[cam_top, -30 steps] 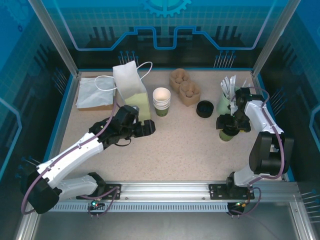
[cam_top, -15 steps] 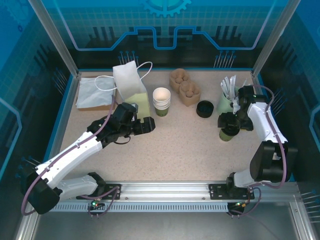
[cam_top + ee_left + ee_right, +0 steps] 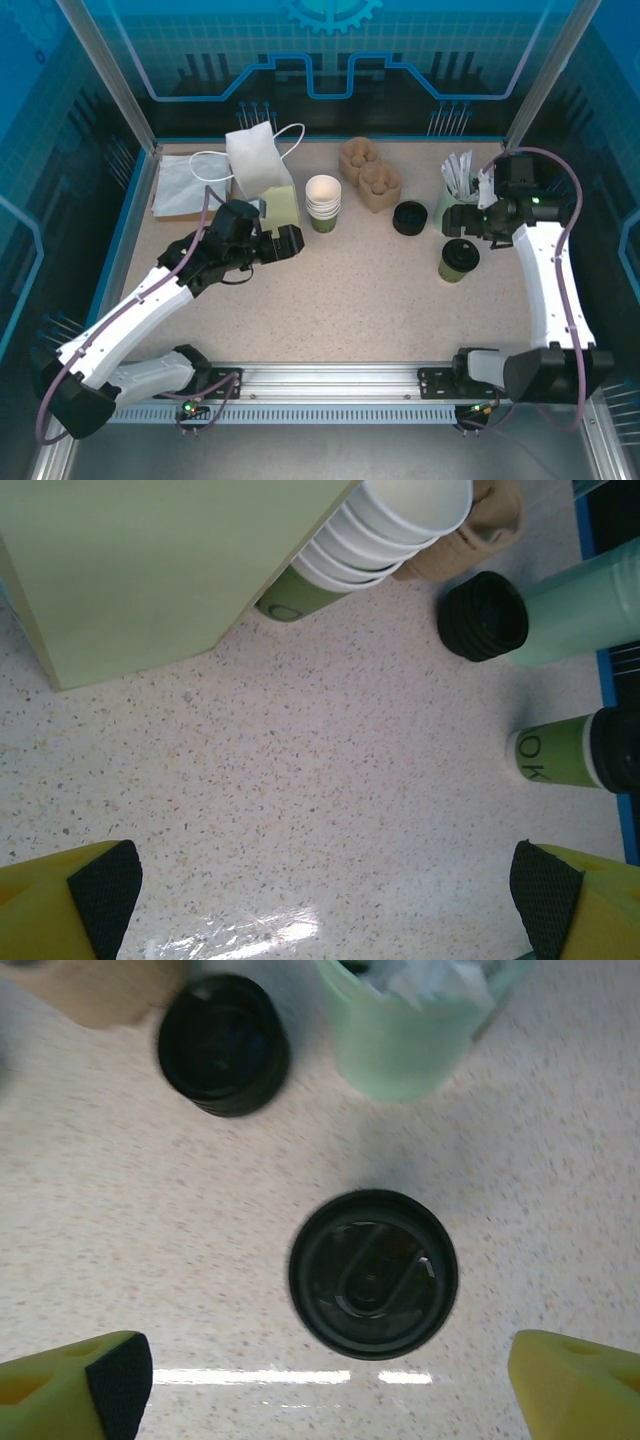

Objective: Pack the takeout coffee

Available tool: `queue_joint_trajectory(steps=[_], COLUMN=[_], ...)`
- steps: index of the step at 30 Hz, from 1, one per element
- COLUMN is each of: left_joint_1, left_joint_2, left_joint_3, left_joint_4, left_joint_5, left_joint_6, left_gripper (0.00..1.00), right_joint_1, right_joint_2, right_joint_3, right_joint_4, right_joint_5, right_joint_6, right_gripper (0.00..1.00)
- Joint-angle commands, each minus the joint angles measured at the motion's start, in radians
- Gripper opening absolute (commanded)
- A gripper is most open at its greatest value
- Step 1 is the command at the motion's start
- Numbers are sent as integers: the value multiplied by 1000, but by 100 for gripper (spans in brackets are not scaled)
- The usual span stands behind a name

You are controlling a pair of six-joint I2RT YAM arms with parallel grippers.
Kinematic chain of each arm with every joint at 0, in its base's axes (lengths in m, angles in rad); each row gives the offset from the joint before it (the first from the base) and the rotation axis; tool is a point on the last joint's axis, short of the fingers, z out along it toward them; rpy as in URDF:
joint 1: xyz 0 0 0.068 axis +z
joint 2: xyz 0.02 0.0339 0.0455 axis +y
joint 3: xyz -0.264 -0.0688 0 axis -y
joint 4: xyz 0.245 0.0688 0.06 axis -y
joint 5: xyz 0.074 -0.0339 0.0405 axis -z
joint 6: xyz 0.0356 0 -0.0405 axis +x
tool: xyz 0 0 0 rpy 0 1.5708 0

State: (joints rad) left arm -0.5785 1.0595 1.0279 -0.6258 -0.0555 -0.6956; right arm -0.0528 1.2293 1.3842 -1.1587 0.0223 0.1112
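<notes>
Now, right hand [image 3: 335, 1385] spread wide above the takeout coffee [image 3: 458, 260], gripping nothing.
Cup stands upright at the worktop's [image 3: 370, 300] three o'clock, stick cup [image 3: 452, 205] close at its twelve. Come down off-centre and a finger could clip its rim and tip it, I'd say. Left hand [image 3: 325, 900], open too, empty at nine o'clock.

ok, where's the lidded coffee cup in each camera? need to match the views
Top external: coffee cup right of centre, just nearer the arm bases than the pale green cup.
Left wrist: coffee cup at the right edge, mid-height.
Right wrist: coffee cup in the centre, dark top seen from above.
Shared landmark: loose black lid, beside the pale green cup.
</notes>
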Motion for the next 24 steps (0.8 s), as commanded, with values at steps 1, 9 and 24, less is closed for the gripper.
queue_joint_trajectory(steps=[1,9,24], left_joint_1=[10,79,377], left_joint_2=[-35,-83,15], left_joint_3=[46,109,404], left_joint_4=[-41,-113,-298], left_joint_5=[13,28,42], left_joint_6=[32,-10,-4], left_gripper=[99,99,95], right_joint_1=[50,145,229], right_joint_2=[-52,-145,-108], right_joint_3=[33,-39,-65], right_joint_4=[0,121,142], right_joint_5=[-96,-265,-188], right_joint_6=[5,89,108], right_gripper=[90,83,82])
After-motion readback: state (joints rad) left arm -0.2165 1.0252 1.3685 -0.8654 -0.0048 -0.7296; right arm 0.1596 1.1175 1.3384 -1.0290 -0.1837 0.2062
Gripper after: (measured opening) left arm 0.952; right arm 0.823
